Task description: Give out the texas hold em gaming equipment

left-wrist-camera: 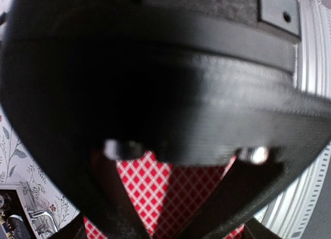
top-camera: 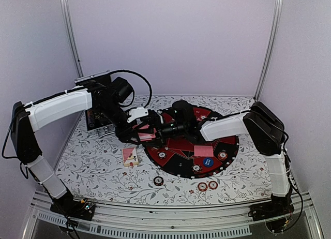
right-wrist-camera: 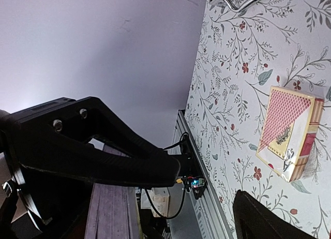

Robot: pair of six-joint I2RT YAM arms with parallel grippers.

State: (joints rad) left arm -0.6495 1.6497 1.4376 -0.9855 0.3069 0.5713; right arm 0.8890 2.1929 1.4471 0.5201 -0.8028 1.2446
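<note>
Your left tool (top-camera: 147,129) is clenched on a small pack of playing cards (left-wrist-camera: 155,190). In the left wrist view their red-and-white checked backs sit between the two dark fingers, and from above the pack hangs over the left edge of the round mat (top-camera: 227,146). Your right tool (right-wrist-camera: 209,184) is released. Its two fingers stand well apart with the end of the pack between them, and it is also over the left edge of the mat, just beside the left tool. One pink card (top-camera: 203,150) lies on the near-right part of the mat, and the blue button disc (top-camera: 207,161) lies just in front of it. You can see three poker chips (top-camera: 222,155) on the mat along its near half. Three more are on the flowered surface (top-camera: 93,161) just in front of the mat, two of them side by side. A card box (right-wrist-camera: 289,130) lies flat on the surface to the left of the mat. The black case (top-camera: 97,120) stands further left and behind, partly hidden by your left arm.
</note>
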